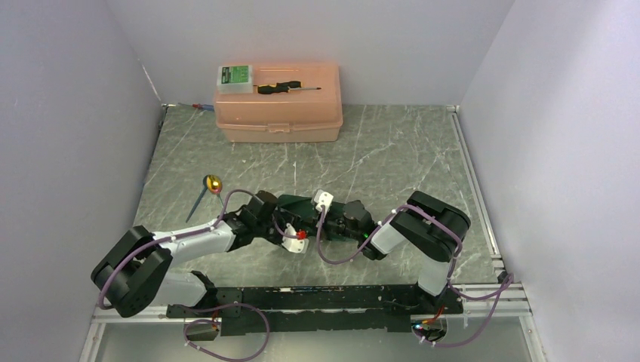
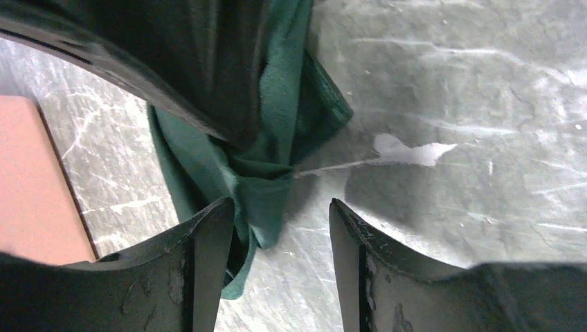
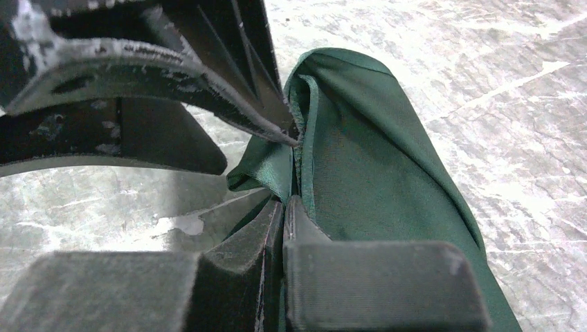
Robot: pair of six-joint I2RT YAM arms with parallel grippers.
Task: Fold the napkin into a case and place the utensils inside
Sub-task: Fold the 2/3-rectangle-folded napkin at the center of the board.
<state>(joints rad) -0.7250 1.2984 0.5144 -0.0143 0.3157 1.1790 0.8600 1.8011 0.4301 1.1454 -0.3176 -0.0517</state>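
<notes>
My right gripper point(image 3: 285, 202) is pinched fully together on a gathered edge of the napkin point(image 3: 360, 159), so that arm is busy. My left gripper point(image 2: 278, 211) meets it from the opposite side with its jaws about halfway apart and gripping nothing; a fold of the green cloth hangs down past the inner face of one finger. The napkin is a bunched heap between my two tools at mid-table point(image 1: 407, 151), not yet a case. Just beyond it on the marble is only a pale mark in the stone. Farther out and to my left is the gold-headed spoon point(image 1: 213, 182), head away from me and handle slanting back toward my left base. My free left arm is clearly the nearer one. The peach box point(image 1: 278, 113) with the screwdriver point(image 1: 287, 87) stands at the back.
</notes>
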